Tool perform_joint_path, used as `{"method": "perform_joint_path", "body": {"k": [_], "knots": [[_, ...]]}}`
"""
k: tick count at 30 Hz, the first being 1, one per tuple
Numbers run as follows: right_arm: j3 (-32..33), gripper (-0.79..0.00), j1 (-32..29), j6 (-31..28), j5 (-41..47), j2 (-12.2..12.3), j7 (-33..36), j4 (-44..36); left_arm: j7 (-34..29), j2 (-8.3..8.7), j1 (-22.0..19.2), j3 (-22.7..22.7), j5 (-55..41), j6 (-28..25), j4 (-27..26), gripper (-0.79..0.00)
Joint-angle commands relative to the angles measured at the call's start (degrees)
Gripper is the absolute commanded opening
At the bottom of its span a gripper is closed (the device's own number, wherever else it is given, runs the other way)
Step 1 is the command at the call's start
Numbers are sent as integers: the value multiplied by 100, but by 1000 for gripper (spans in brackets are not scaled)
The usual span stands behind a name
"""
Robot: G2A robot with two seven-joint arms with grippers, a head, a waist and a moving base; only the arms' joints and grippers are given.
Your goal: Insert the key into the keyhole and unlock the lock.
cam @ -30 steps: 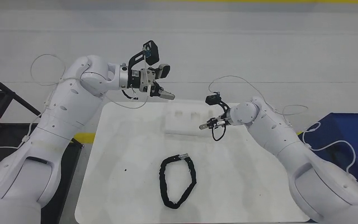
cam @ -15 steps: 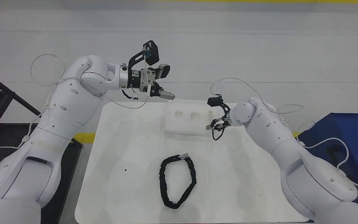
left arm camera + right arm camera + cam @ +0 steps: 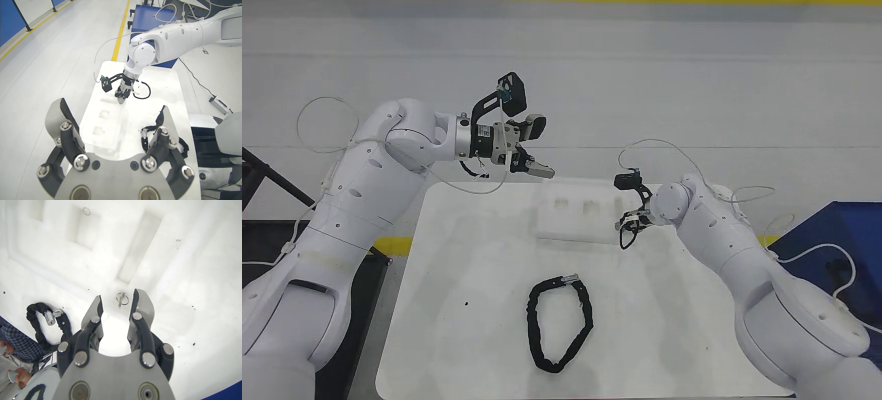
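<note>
Right gripper was closing around small silver ringed key beside white foam tray, left gripper gaped above white surface's far edge

**No legible writing**
No word, number, label or sign can be read on the bench or on anything upon it. The one candidate is a thick black mark on a white curved surface at the edge of the right wrist view. The frame cuts it off, and it cannot be made out as any letter or digit.
</note>
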Motion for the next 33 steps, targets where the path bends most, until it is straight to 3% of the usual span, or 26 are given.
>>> {"method": "perform_joint_path", "body": {"k": [1,14,22,33], "knots": [[5,-496,3,10,-23,-32,-6,40,0,0,0,0,0,0,0,0],[-3,-597,25,293,-258,-257,-77,265,0,0,0,0,0,0,0,0],[50,-782,44,363,-325,-341,-135,471,0,0,0,0,0,0,0,0],[51,-785,115,514,-604,-432,-185,524,0,0,0,0,0,0,0,0]]}}
